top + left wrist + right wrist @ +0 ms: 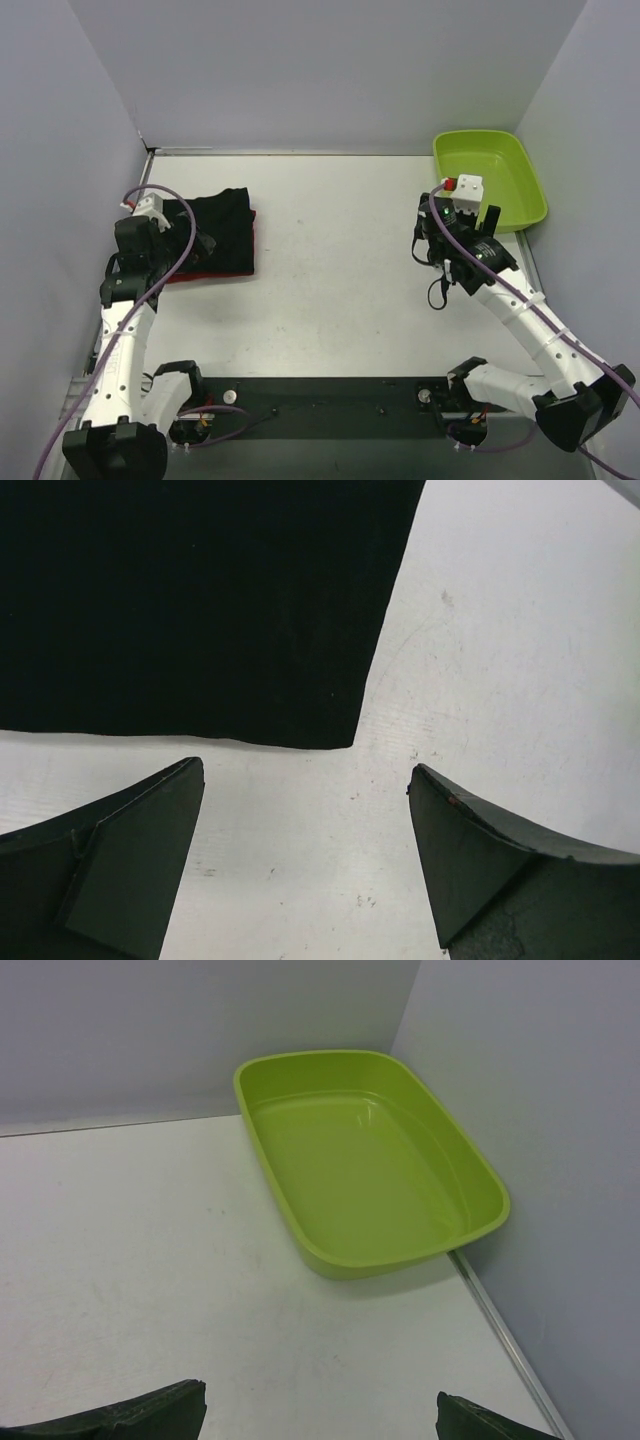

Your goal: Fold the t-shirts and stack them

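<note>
Black matte shirt (pixel 222 232), folded rectangular, atop red shirt (pixel 205 277); glossy rounded tub (pixel 495 185).

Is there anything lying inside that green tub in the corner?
No, the lime-green tub shows only its bare, smooth floor in the right wrist view.

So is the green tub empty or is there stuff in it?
Empty. The green tub shows only its bare, shiny bottom in the right wrist view and in the view from above; nothing lies inside.
</note>
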Controlling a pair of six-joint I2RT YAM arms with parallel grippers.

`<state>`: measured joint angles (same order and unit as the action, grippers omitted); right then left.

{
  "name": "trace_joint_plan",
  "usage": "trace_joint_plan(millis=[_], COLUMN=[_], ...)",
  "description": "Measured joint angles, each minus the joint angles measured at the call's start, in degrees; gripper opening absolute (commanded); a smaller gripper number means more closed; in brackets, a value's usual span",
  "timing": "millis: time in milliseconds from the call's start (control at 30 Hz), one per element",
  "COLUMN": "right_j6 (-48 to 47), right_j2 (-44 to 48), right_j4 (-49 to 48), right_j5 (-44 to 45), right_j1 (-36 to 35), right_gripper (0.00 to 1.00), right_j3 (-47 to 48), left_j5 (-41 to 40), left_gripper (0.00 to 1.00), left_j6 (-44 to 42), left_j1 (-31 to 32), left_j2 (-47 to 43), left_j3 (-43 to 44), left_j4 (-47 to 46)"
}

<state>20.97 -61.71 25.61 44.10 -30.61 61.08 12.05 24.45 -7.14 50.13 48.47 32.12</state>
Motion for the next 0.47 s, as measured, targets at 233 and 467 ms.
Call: trace_joint_plan(millis=[233, 467], right_j6=[1.1, 2.3], right_j2=[-1.5, -3.3], right_j4=[1.0, 1.7], right_j5=[-3.9, -8.3], right_j1=[6.1, 10.8], right_gripper=[1.0, 1.0], right_j3=[0.9, 0.9], left_j5=[-2.9, -7.5], left_gripper=[0.93, 0.94], left_j6=[-0.8, -1.3], left_j1=[3.1, 6.5], left_j2=[3.7, 5.5], left_j3=[2.6, 7.5], left_j4=[-0.2, -0.2])
